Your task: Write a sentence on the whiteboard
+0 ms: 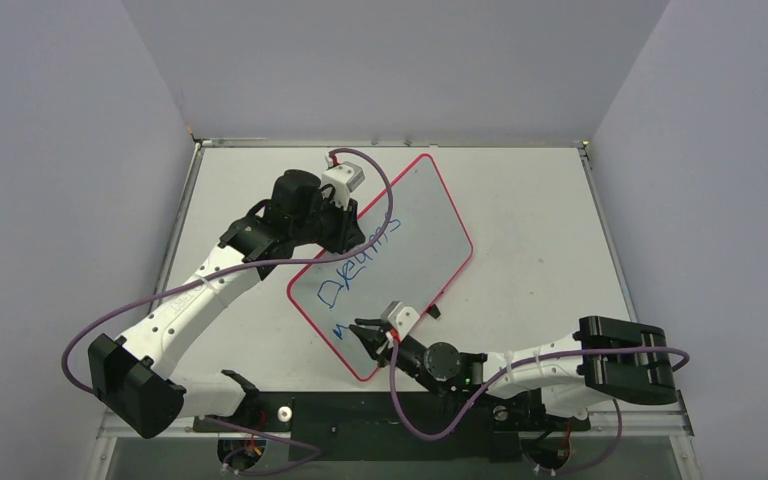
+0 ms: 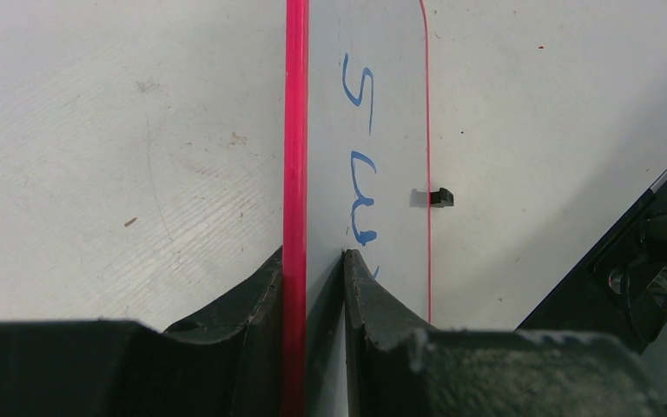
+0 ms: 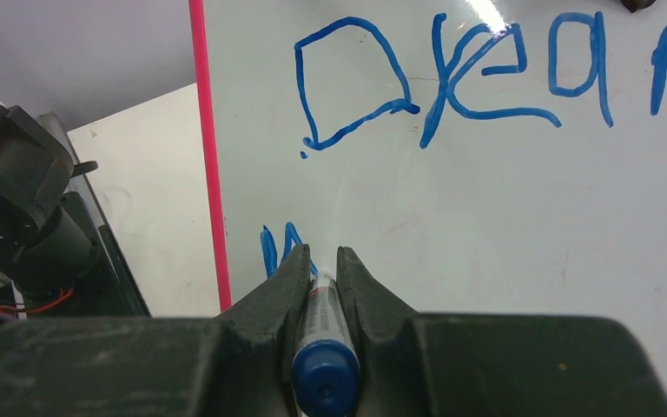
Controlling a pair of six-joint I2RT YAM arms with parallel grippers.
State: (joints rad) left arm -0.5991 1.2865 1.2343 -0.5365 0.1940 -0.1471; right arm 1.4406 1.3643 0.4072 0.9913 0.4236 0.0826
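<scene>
The whiteboard [image 1: 410,235], white with a red-pink rim, lies tilted on the table. Blue writing [image 1: 360,262] runs along it, starting with a large "D" word [image 3: 356,82]; a second line begins near the lower corner [image 3: 278,243]. My left gripper [image 1: 352,232] is shut on the board's upper-left edge, its fingers either side of the red rim [image 2: 295,130]. My right gripper [image 1: 368,335] is shut on a blue-capped marker [image 3: 323,347], whose tip rests on the board at the start of the second line.
A small black clip [image 2: 440,197] sits on the board's lower-right edge. The table's black front rail [image 1: 380,412] with both arm bases lies near the board's lower corner. Grey walls enclose the table.
</scene>
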